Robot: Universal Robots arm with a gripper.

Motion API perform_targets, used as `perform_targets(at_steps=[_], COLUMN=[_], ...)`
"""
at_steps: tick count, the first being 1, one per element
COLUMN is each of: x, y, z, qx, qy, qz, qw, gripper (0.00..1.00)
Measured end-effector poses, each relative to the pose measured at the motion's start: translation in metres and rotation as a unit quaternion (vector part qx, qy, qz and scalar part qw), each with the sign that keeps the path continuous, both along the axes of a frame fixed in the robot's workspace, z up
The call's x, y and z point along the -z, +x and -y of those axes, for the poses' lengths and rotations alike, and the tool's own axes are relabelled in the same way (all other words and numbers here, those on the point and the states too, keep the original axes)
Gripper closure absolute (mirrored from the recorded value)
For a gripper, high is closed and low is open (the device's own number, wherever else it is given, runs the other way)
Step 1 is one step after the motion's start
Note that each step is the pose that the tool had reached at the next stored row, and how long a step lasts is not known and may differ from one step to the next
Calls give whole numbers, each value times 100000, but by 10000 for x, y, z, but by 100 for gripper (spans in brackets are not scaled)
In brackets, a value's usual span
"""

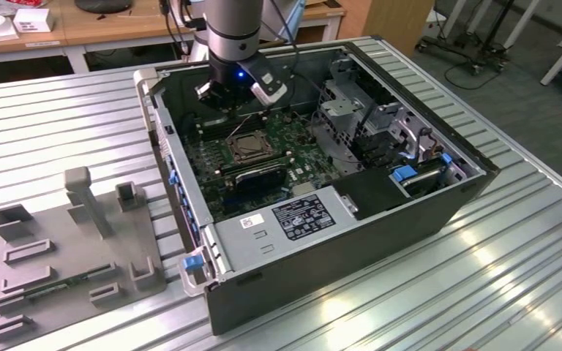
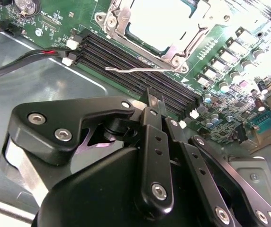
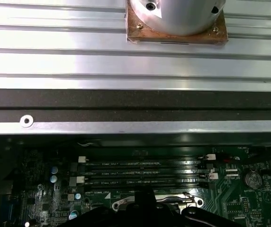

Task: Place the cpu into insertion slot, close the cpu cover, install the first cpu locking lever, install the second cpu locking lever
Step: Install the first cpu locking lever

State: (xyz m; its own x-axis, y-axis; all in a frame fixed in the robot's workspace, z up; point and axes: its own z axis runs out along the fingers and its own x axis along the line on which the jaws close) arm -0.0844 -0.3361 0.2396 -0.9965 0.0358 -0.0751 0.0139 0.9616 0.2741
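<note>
One arm (image 1: 232,33) reaches down into the open computer case (image 1: 359,241), which lies on its side on the ribbed metal table (image 1: 515,292). Its gripper (image 2: 157,101) hangs low over the green motherboard (image 1: 296,139), at the end of the case nearest the arm. From where I stand the two black fingers (image 2: 152,137) look drawn close together, with nothing between their tips that I can make out.

The cpu (image 2: 161,21) sits in the insertion slot (image 1: 246,146), its pale metal top facing up. The cpu cover (image 2: 169,52) lies flat around the chip's edges. In the second wrist view a thin wire locking lever (image 2: 140,70) runs alongside the socket, and its free end reaches out over the long black memory slots (image 2: 126,59). The fingertips hover above those slots, near the lever. I cannot tell if they touch it.

On the exterior view's left, well apart from the case, a grey fixture (image 1: 66,248) with upright posts and pockets rests on the table.
</note>
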Motion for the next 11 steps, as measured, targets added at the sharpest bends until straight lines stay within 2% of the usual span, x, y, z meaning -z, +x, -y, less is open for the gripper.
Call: perform_targets(at_steps=[6, 11], x=[7, 26], y=[14, 71], z=[0, 0], qx=[-8, -3], qy=[77, 120], qz=[7, 7], qw=[100000, 100000], gripper=[89, 89])
